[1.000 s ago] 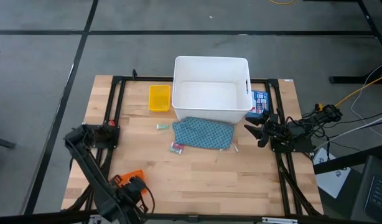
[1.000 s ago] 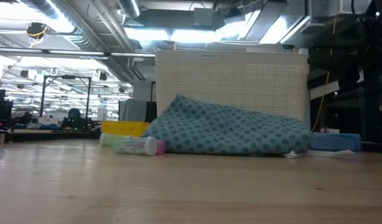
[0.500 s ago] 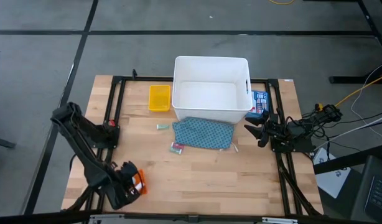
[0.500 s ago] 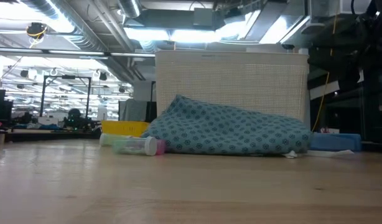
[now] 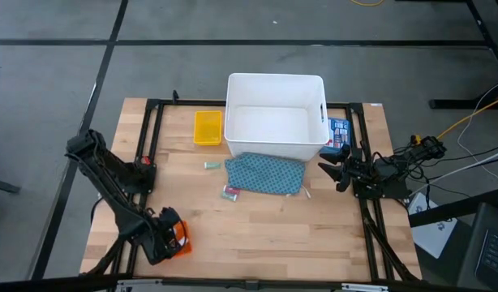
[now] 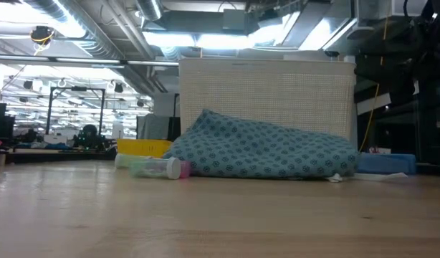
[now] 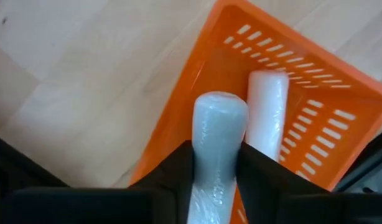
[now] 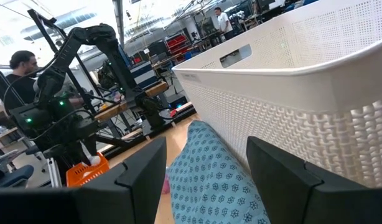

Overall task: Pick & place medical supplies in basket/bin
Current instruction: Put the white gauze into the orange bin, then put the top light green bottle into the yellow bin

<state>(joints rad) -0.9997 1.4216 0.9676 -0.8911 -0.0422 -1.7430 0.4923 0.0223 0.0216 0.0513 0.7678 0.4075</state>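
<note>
Since a second ago the left arm has shifted above the orange tray (image 5: 178,239) at the worktop's near-left corner; the left claw (image 7: 217,163) grips a white roll (image 7: 214,149) above another roll (image 7: 265,118). Released tilted, it could roll out over the rim. The right claw (image 5: 332,169), at the right edge, stands spread. The third roll stays hidden.

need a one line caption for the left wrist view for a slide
Left hand shut on a white roll above the orange tray, where a second roll already lies.
</note>
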